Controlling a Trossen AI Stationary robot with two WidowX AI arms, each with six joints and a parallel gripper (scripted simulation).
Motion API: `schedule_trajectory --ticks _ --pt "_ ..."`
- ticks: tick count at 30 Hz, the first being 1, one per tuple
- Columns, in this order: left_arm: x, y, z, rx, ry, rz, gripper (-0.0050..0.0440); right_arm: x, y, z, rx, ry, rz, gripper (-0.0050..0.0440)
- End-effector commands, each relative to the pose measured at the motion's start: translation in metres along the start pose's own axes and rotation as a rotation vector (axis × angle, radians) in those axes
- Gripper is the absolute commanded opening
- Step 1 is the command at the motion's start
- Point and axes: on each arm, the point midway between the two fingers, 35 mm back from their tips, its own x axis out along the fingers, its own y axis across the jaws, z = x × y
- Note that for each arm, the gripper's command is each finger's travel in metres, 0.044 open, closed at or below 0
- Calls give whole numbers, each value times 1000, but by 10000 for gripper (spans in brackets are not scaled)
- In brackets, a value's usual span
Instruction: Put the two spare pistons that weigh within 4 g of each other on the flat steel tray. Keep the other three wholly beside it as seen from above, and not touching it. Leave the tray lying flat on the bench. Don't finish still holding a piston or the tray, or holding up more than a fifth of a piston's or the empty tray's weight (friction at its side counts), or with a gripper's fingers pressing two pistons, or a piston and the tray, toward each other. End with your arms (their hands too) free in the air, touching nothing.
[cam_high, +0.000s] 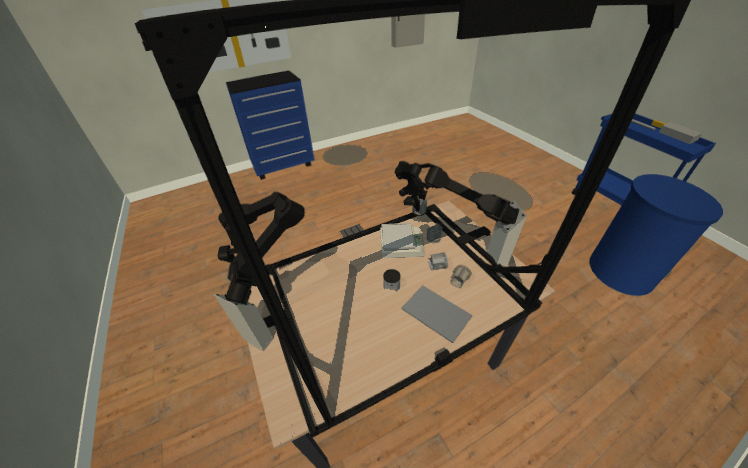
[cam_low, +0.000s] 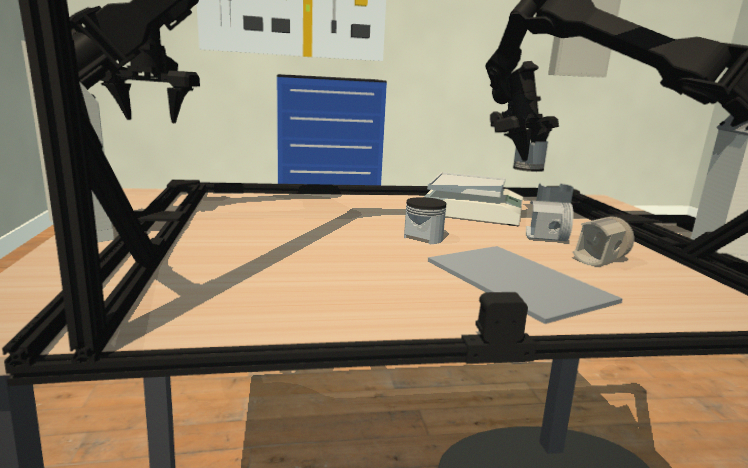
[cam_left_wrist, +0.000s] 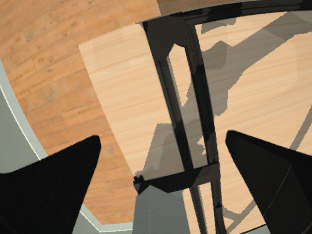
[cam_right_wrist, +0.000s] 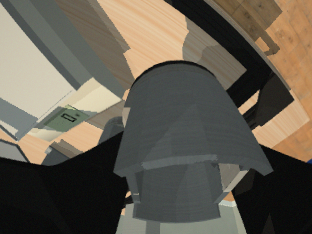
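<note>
Since my right jaws (cam_high: 419, 210) (cam_low: 532, 150) are set part-wide, shut on a piston (cam_high: 420, 205) (cam_low: 535, 157) (cam_right_wrist: 182, 115), what matters is how it sits over the scale (cam_high: 402, 254) (cam_low: 477, 213) (cam_right_wrist: 106, 100). Piston is up in the air, crown down, skirt open toward my palm, long axis running roughly along my fingers. Scale is below it, off toward the left arm's side; right arm is clearly nearer. If weighing is next, I'd shift over that way, then lower crown-first; straight down probably misses the pan. Hard to judge exact overlap from these angles. Left jaws (cam_high: 225, 253) (cam_low: 152, 120) wide, nothing in them. Tray (cam_high: 436, 313) (cam_low: 524, 282) lies farther off, toward the exterior camera, no piston on it
</note>
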Motion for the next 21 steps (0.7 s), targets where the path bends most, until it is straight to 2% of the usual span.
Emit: schedule_trajectory --ticks 1,21 --pt "0 0 0 0 -1 -2 440 6 -3 -1 13 5 -8 158" --pt "0 0 0 0 -1 -2 440 34 -4 4 13 5 -8 158"
